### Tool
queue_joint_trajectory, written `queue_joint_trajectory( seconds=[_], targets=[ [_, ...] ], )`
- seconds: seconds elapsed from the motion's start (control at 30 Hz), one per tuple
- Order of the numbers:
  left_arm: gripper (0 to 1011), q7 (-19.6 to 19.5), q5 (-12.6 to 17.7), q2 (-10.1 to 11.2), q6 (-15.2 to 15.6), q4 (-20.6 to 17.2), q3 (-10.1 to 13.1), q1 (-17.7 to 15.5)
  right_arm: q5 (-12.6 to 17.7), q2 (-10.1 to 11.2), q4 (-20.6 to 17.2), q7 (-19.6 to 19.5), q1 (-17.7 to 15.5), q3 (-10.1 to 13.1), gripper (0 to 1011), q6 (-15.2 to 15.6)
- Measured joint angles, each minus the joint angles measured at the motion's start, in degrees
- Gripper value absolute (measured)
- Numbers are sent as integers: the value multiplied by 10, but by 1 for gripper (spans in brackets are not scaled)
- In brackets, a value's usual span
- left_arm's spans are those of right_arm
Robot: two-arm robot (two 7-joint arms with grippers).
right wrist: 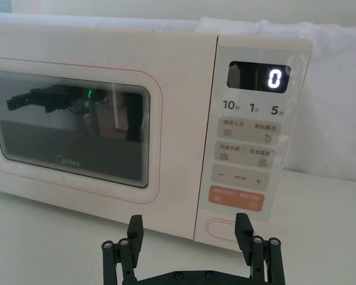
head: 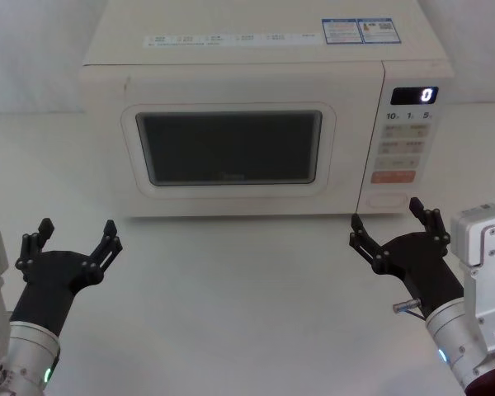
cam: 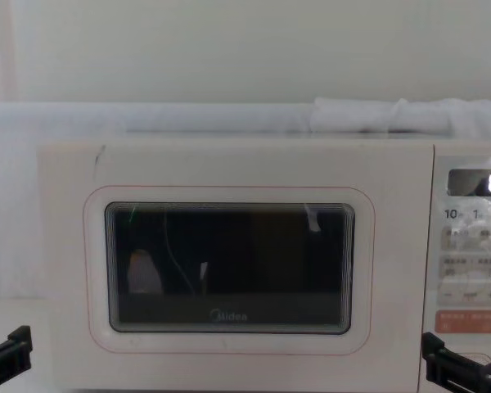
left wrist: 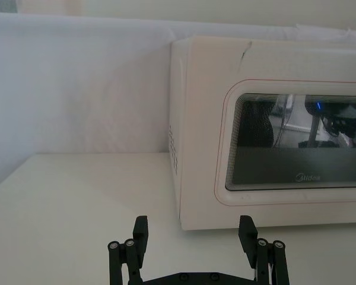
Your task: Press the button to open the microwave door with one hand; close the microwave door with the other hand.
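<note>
The cream microwave stands at the back of the table with the microwave door [head: 231, 148] shut; its dark window and Midea logo face me [cam: 229, 270]. The button [head: 386, 200] is the wide pill-shaped key at the bottom of the control panel, under the orange-red key. My right gripper [head: 384, 213] is open just in front of the button and not touching it; in the right wrist view the button [right wrist: 221, 229] sits between that gripper's [right wrist: 189, 222] spread fingers. My left gripper [head: 77, 224] is open over the table, in front of the door's left edge [left wrist: 296, 142].
The panel display [head: 414, 95] reads 0, with small grey keys and an orange-red key [head: 393, 176] below it. The white table [head: 231, 297] stretches between the two arms. White cloth [left wrist: 77, 89] hangs behind and beside the microwave.
</note>
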Motion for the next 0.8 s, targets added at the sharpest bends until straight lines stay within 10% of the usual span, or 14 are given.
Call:
queue_joint_trajectory(
  seconds=[0.33,0.8],
  targets=[
    [1001,0,0,0,0,0,0,0,0,0,0,0,0,0,1000,0],
    [1001,0,0,0,0,0,0,0,0,0,0,0,0,0,663,0]
  ],
)
